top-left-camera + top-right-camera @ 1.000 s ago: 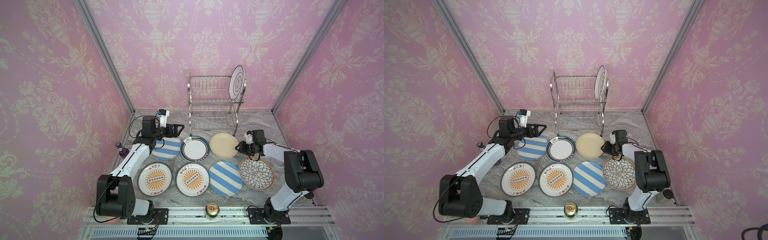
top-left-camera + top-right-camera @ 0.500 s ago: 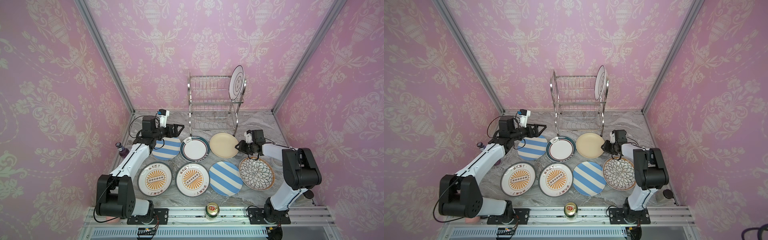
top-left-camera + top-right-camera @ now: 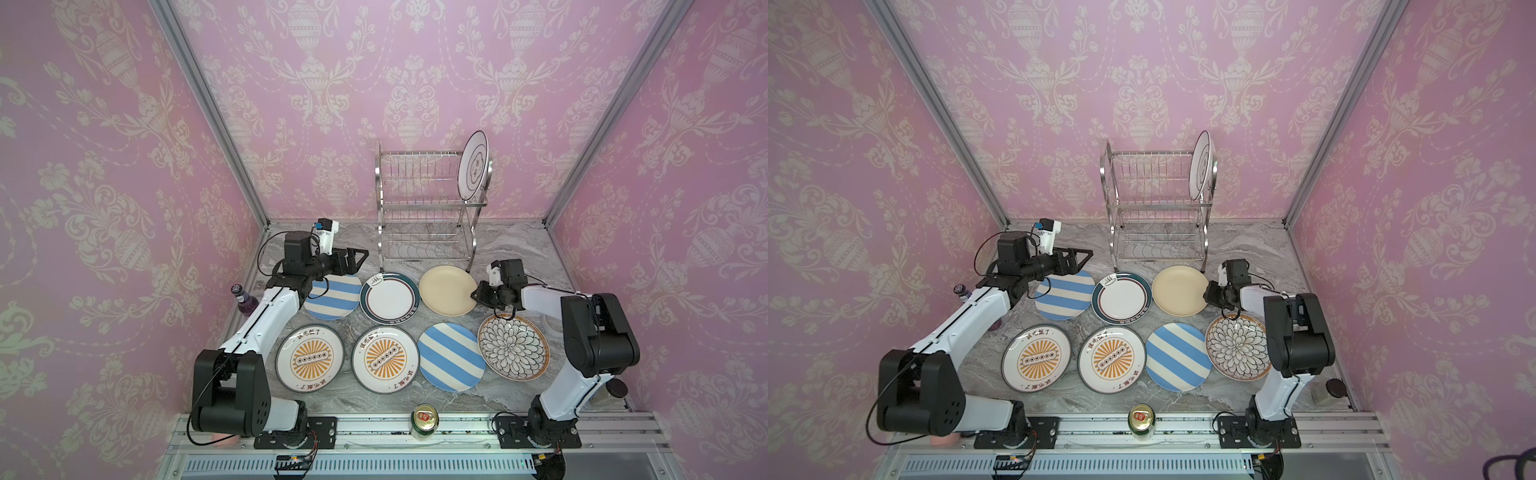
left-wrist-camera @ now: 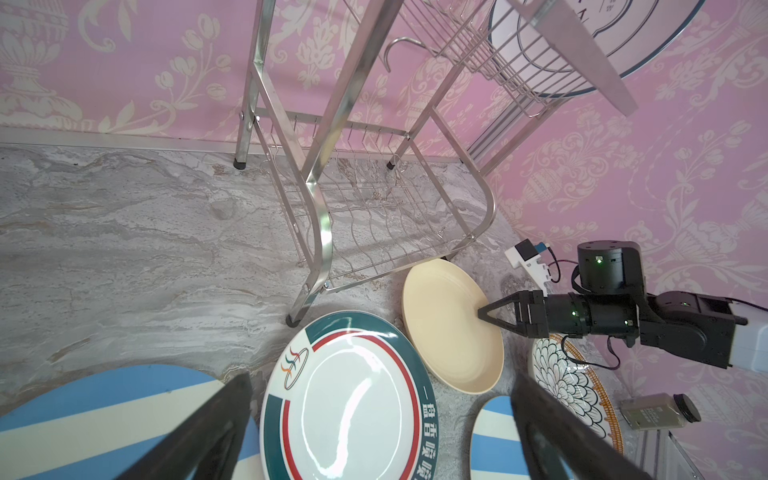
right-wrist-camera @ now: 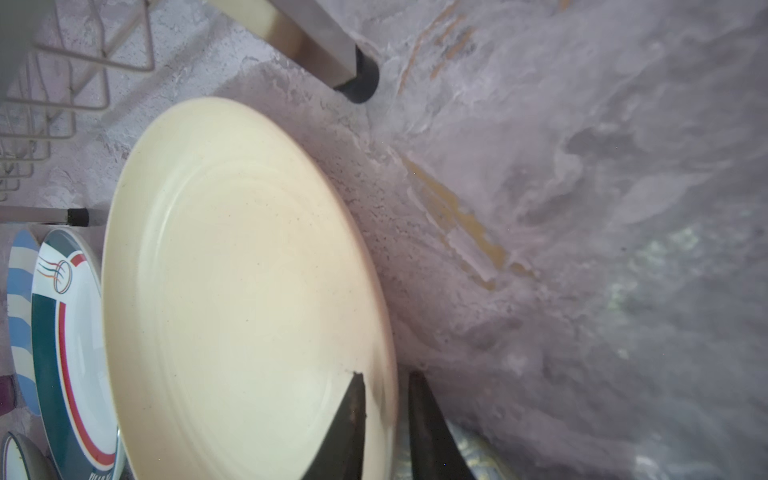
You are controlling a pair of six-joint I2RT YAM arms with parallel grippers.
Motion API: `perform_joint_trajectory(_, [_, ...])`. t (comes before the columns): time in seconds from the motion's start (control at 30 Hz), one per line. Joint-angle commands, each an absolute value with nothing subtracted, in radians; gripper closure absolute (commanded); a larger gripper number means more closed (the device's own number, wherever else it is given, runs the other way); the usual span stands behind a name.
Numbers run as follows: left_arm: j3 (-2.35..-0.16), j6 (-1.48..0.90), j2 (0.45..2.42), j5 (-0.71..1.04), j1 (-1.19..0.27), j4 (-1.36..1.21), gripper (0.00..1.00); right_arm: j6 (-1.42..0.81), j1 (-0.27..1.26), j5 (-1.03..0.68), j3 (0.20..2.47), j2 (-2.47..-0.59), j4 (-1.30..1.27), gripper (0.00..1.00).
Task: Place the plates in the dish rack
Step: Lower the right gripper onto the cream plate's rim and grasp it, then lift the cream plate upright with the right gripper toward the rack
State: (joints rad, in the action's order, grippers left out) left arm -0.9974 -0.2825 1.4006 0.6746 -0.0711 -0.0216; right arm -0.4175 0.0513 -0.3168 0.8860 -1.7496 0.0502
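The right pincer [image 3: 472,295] was closing on the rim of the cream plate [image 3: 446,290]. In the right wrist view one finger [image 5: 349,415] lay on the plate's upper face and the other sat under its outer edge, with the rim between them but not yet pinched. The rest of the plate stretched away from the tips over the table [image 3: 519,245]; whether the edge had left the table could not be told.

Beyond the plate from this pincer stood the dish rack [image 3: 424,208], its nearest foot just beside the plate's far rim. Its upper tier held one black-lined white plate [image 3: 473,168], standing on edge at the end on the right pincer's side.

The left pincer [image 3: 359,262] was spread wide and held nothing, hovering above the far edge of a striped plate [image 3: 332,296]. The green-rimmed plate [image 3: 390,297] lay between the two pincers. The floral plate [image 3: 513,347] lay just behind the right pincer, under its arm. Two sunburst plates [image 3: 309,357] and a second striped plate [image 3: 451,357] lay well behind both pincers.
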Motion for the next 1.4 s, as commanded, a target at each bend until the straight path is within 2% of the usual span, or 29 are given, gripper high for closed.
perform_joint_trajectory(0.0, [-0.991, -0.246, 1.362, 0.671, -0.081, 0.002, 0.01, -0.400, 0.058, -0.274, 0.909, -1.729, 0.098, 0.83])
perform_joint_trajectory(0.53, [-0.996, -0.212, 1.350, 0.650, -0.097, 0.039, 0.01, -0.358, 0.058, -0.147, 0.990, -1.570, 0.330, 0.97])
perform_joint_trajectory(0.73, [-1.000, -0.213, 1.348, 0.655, -0.099, 0.038, 0.01, -0.311, 0.068, -0.037, 1.065, -1.469, 0.547, 1.00])
perform_joint_trajectory(0.93, [-1.003, -0.219, 1.357, 0.668, -0.099, 0.032, 0.01, -0.301, 0.090, 0.102, 1.136, -1.290, 0.764, 1.00])
perform_joint_trajectory(1.2, [-1.006, -0.219, 1.345, 0.675, -0.100, 0.035, 0.01, -0.300, 0.270, 0.382, 1.374, -1.151, 1.073, 1.00])
perform_joint_trajectory(1.37, [-1.008, -0.224, 1.331, 0.681, -0.100, 0.032, 0.01, -0.242, 0.425, 0.359, 1.532, -1.146, 1.071, 1.00])
